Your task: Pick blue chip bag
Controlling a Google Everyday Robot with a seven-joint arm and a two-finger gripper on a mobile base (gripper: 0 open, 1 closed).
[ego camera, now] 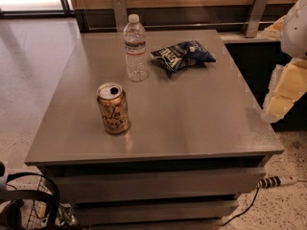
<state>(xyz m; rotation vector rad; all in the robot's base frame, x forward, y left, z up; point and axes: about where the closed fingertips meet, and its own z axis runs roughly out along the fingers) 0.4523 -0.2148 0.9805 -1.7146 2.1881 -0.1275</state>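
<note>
The blue chip bag lies flat on the far part of the grey table, right of centre, dark navy foil with white lettering. My gripper is at the right edge of the view, a white and yellow piece of the arm hanging just off the table's right side. It is well to the right of the bag and nearer the front, not touching it.
A clear plastic water bottle stands just left of the bag. An open gold drink can stands at the front left of the table. A wooden wall with metal brackets runs behind. A wire basket sits on the floor at the lower left.
</note>
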